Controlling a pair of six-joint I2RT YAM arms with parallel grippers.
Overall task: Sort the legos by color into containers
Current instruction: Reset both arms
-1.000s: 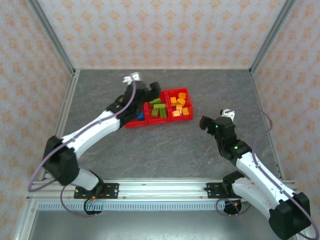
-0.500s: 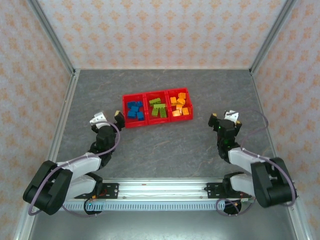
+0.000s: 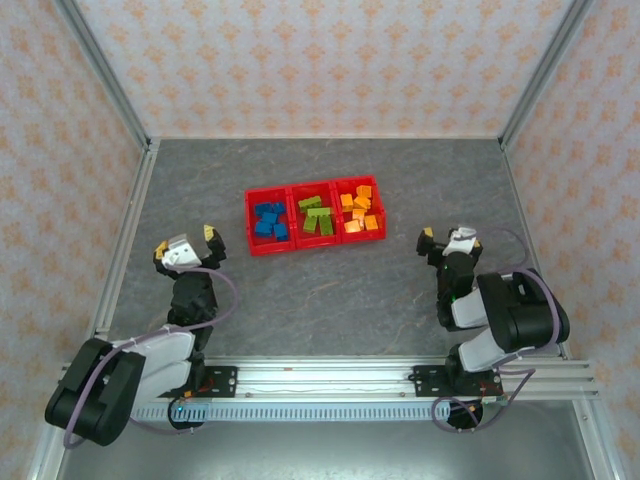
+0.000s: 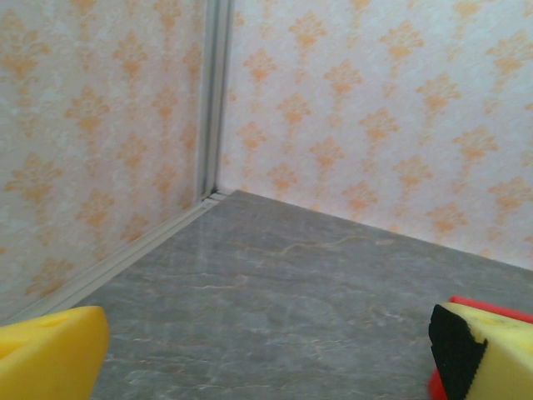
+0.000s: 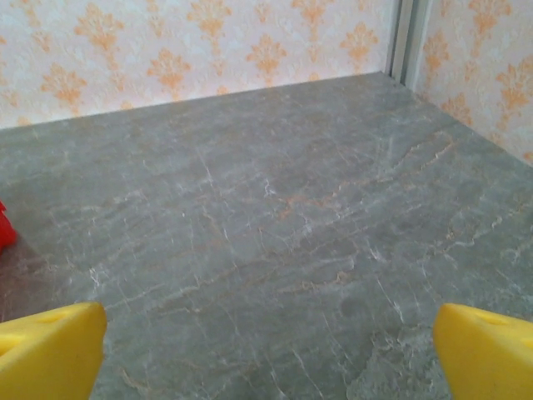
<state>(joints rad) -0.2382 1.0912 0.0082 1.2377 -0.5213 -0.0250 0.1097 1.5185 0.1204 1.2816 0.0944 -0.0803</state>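
Note:
The red tray (image 3: 316, 243) of three joined containers lies mid-table. Blue legos (image 3: 269, 220) fill its left compartment, lime green legos (image 3: 317, 217) the middle one, orange-yellow legos (image 3: 359, 211) the right one. My left gripper (image 3: 185, 243) is folded back near its base, left of and nearer than the tray, open and empty. My right gripper (image 3: 447, 238) is folded back to the right of the tray, also open with nothing between its fingers. In the left wrist view the yellow fingertips (image 4: 50, 354) frame bare floor, and a red tray corner (image 4: 491, 307) peeks beside the right one.
Patterned walls with metal corner posts (image 3: 105, 85) enclose the grey stone-look table (image 3: 330, 290). An aluminium rail (image 3: 320, 375) carrying both arm bases runs along the near edge.
The left arm pulled back from over the tray to a folded pose near its base. The right arm also folded back and turned. The blue compartment is now uncovered.

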